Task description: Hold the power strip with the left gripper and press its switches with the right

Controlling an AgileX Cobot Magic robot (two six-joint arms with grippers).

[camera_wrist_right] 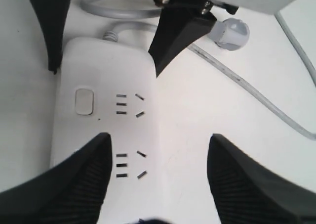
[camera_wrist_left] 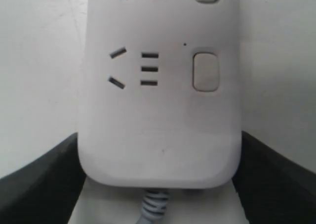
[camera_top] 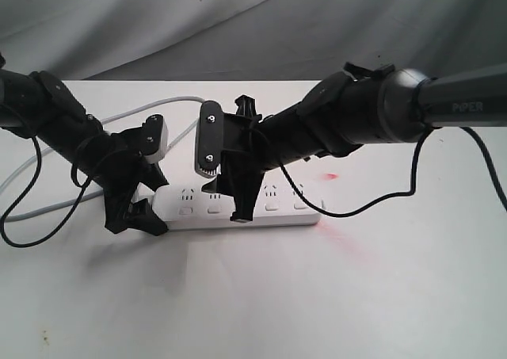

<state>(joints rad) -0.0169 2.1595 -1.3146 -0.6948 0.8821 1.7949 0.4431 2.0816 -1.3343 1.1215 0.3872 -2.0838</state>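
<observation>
- Grey cloth (camera_top: 238, 18) hangs behind the white desk (camera_top: 396, 295); the power strip (camera_top: 273, 204) lies flat near the desk's middle, its long side running along the front edge.
- Its switches (camera_top: 186, 210) sit in a row on the side facing the front edge.
- My left gripper (camera_wrist_left: 159, 155) clamps the strip's cord end, one jaw against each side.
- My right gripper (camera_wrist_right: 158, 179) hangs with jaws half open, one above the switch side, the other above bare desk.
- The grey cord (camera_wrist_right: 256, 94) trails off toward the desk's left edge.
</observation>
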